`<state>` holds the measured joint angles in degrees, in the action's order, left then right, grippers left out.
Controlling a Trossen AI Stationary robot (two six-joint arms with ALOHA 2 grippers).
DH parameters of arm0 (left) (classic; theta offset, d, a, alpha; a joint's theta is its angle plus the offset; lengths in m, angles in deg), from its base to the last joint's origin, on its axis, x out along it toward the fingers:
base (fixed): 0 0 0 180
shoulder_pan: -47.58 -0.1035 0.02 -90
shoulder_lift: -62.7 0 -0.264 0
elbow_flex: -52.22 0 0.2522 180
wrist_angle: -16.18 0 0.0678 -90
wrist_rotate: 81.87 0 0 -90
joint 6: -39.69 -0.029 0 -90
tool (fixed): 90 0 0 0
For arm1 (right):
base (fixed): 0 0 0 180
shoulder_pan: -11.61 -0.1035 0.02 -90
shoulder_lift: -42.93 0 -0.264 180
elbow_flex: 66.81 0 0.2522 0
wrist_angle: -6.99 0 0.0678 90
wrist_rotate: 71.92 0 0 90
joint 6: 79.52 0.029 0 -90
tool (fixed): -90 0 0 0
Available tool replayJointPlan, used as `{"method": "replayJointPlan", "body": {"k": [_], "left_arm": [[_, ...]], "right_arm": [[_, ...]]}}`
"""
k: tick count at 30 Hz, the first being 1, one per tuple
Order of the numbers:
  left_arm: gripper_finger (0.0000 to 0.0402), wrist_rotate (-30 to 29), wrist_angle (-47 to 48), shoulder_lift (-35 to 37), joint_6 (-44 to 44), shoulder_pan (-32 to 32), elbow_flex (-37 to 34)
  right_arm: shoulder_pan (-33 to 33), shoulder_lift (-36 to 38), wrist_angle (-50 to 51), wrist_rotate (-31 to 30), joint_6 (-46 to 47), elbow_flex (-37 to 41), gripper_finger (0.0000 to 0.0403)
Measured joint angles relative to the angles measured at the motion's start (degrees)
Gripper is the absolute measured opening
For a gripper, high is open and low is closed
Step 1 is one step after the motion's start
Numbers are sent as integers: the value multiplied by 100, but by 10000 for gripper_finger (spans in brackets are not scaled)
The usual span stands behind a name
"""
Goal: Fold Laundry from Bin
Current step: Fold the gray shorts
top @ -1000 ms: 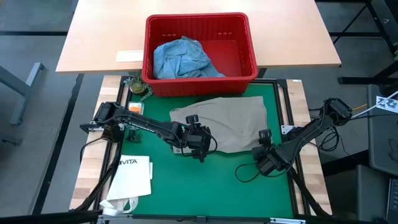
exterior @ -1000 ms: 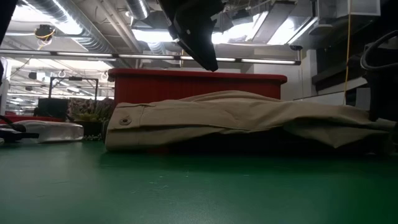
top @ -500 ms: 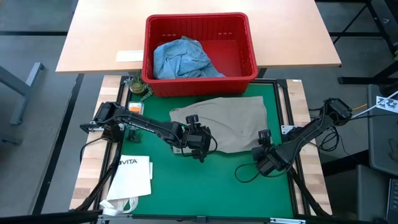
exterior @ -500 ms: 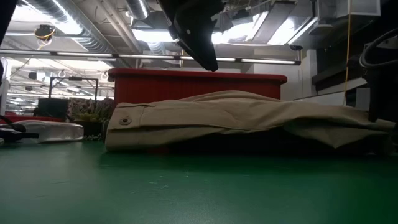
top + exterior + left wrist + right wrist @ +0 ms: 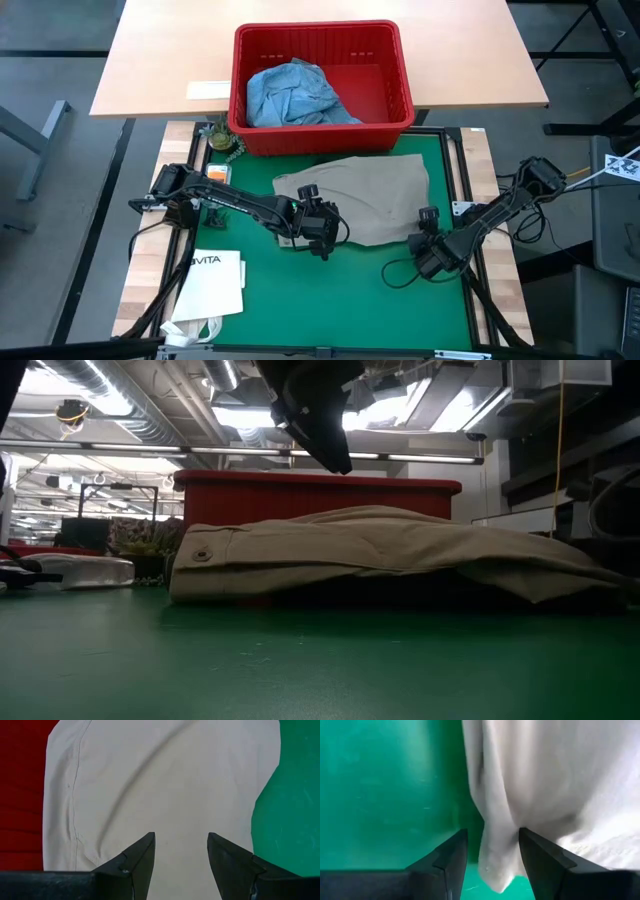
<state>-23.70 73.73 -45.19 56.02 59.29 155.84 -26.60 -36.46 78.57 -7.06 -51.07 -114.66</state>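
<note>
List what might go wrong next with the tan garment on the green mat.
1. The right gripper has its fingers open around a bunched edge of the tan garment; closing there may catch only one layer, so the fold could come out crooked.
2. The left gripper hangs open over the flat cloth, not at an edge, so it may pinch nothing.
3. The garment's far edge lies near the red bin; lifting may drag it against the wall.

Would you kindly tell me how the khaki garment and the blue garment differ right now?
The khaki garment lies spread fairly flat on the green mat; the blue garment sits crumpled inside the red bin. Both tools hover at the khaki one's near edge, none near the blue. Both are soft laundry.
</note>
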Motion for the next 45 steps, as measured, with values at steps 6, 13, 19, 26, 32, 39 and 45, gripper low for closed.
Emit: {"method": "replayJointPlan", "body": {"k": [6,13,19,26,32,39,45], "left_arm": [[175,-1,0,0,0,0,0],[175,-1,2,0,0,0,0],[175,-1,2,0,0,0,0],[175,-1,2,0,0,0,0],[175,-1,1,0,0,0,0],[175,-1,2,0,0,0,0],[175,-1,2,0,0,0,0]], "right_arm": [[0,0,-479,-153,2,303,179],[-4,11,-575,-187,47,437,144],[9,-7,-526,-433,44,472,48],[4,-7,-529,-439,0,469,15],[4,-7,-518,-431,-33,463,5],[4,-2,-516,-276,-39,452,3],[4,-2,-162,74,-83,138,2]]}}
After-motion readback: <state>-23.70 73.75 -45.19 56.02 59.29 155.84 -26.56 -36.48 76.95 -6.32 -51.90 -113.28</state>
